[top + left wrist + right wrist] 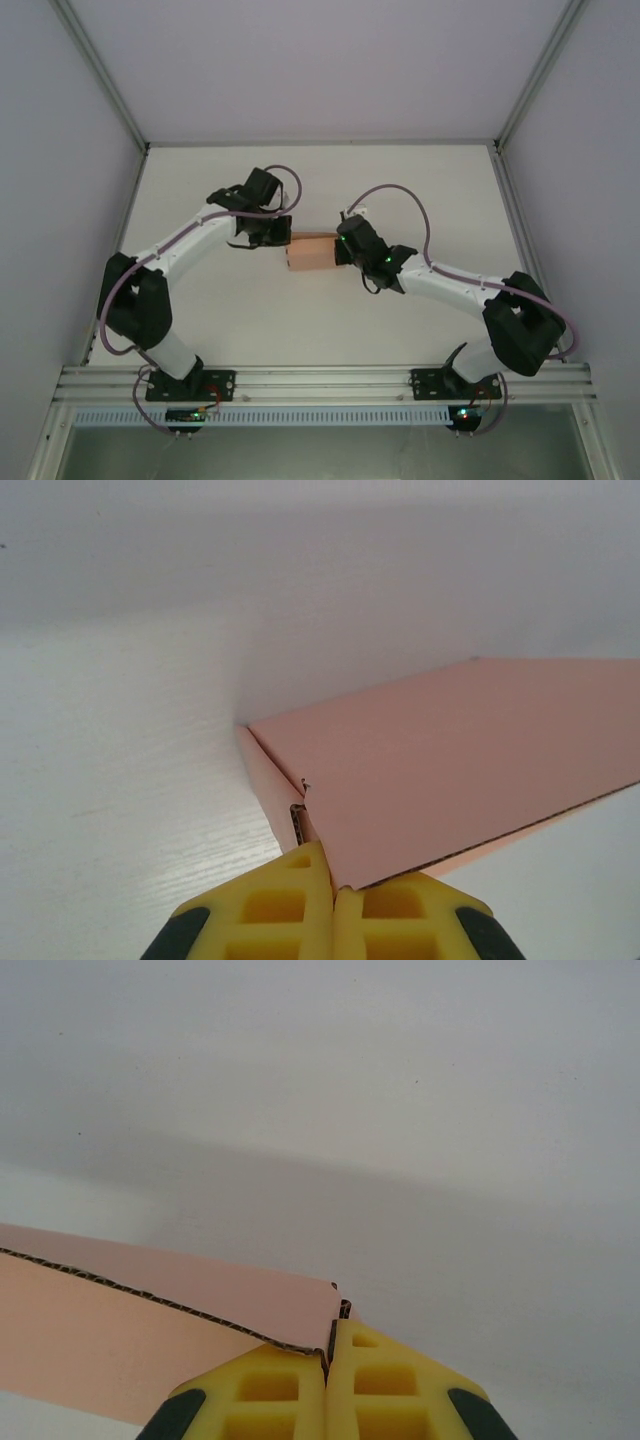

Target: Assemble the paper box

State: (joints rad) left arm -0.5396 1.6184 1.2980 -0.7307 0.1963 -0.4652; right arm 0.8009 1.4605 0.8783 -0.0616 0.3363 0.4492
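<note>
We hold the paper box (312, 252) at the middle of the table (430, 190), left gripper (335, 895) and right gripper (328, 1355) each clamped on an opposite corner, so uneven pulling could tear or crumple the thin card, or let it slip free.

Matt corrugated card paper box (450, 770); matt yellow plastic left tool (335, 885); faintly grained table (120, 810)
</note>
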